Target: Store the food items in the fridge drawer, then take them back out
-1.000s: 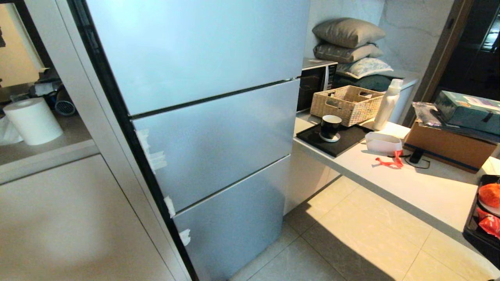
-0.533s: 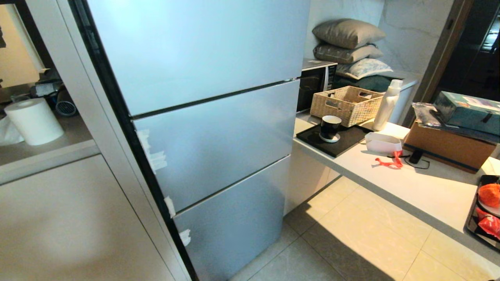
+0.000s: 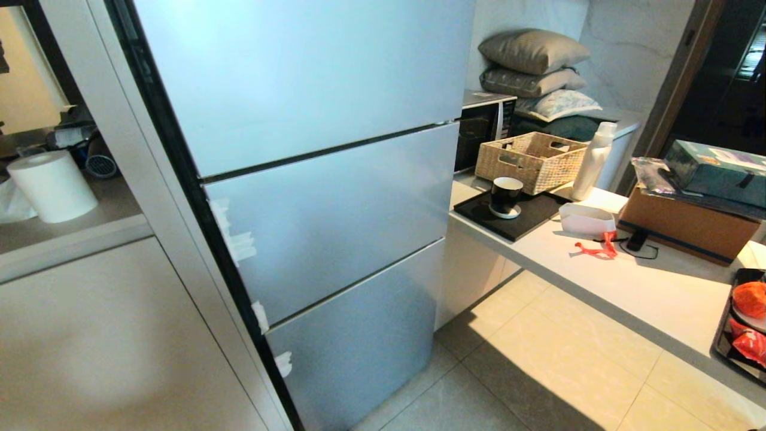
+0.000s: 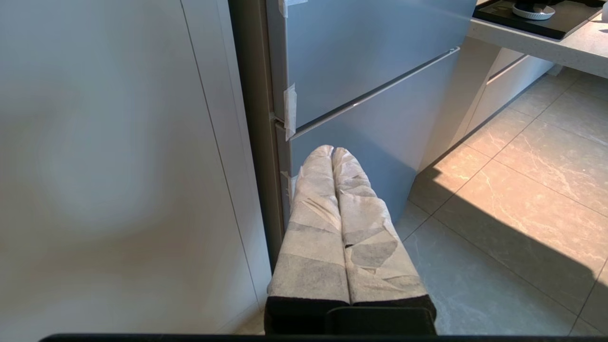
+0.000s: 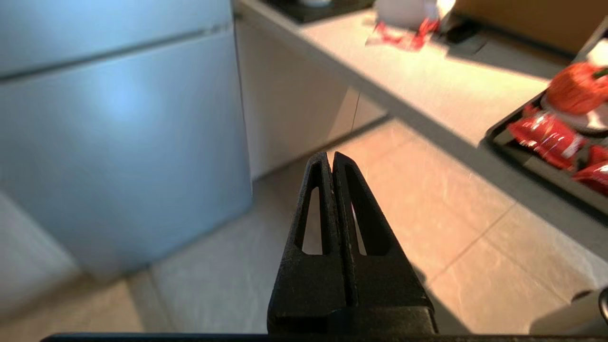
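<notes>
The fridge point(image 3: 335, 215) stands with all its silver-blue door panels closed, so the fridge drawer is hidden. A red round food item point(image 3: 750, 298) with a green stem point(image 5: 572, 88) rests on a white plate in a black tray point(image 3: 727, 335) at the counter's right end. My left gripper point(image 4: 332, 149), its fingers wrapped in pale tape, is shut and empty, low before the fridge's bottom panel. My right gripper point(image 5: 331, 154) is shut and empty above the floor tiles, well short of the tray point(image 5: 527, 164). Neither arm appears in the head view.
Red glossy packets point(image 5: 546, 137) lie in the same tray. On the counter point(image 3: 598, 275) stand a wicker basket point(image 3: 529, 158), a black mug point(image 3: 506, 194), a white bottle point(image 3: 592, 158) and a cardboard box point(image 3: 688, 224). A paper roll point(image 3: 51, 185) sits on the left shelf.
A dark shape by the tray's near edge at the lower right of the head view is gone. The fridge and counter items have not moved.
</notes>
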{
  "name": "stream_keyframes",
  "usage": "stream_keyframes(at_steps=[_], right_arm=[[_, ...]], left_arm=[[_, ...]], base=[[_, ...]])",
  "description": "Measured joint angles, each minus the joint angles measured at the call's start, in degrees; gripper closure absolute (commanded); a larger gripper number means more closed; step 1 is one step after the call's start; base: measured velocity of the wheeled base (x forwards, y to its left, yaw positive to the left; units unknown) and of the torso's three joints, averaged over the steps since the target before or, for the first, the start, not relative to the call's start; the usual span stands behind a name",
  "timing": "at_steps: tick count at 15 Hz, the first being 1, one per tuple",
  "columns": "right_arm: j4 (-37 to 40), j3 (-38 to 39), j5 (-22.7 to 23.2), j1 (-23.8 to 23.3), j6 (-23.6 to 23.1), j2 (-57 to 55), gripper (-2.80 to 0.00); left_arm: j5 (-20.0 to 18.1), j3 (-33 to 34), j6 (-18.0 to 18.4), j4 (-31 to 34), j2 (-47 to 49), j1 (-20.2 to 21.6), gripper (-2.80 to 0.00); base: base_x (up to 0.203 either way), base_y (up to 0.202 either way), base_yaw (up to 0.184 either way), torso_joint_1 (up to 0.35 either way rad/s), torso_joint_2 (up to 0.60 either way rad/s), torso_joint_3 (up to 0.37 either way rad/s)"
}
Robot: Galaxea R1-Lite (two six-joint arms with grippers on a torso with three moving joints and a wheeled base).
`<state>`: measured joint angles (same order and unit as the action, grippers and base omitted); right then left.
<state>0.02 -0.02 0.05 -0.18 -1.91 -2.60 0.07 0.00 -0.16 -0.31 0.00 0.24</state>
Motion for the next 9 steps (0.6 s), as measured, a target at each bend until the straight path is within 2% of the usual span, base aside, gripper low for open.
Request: stream_keyframes(at_steps=[6,9], right_arm=[[0.11,0.0,0.0,-0.15,0.45,2.6,0.0],[0.09,0.01,-0.58,-0.18,3.04,2.7,0.0]], left_arm=[[0.0,0.0,0.0,-0.02,0.0,0.0,0.0],[0.0,0.0,0.0,-0.02,0.0,0.0,0.0]], base=[[0.0,0.0,0.0,0.0,0.0,0.0],[0.0,0.0,0.0,0.0,0.0,0.0]])
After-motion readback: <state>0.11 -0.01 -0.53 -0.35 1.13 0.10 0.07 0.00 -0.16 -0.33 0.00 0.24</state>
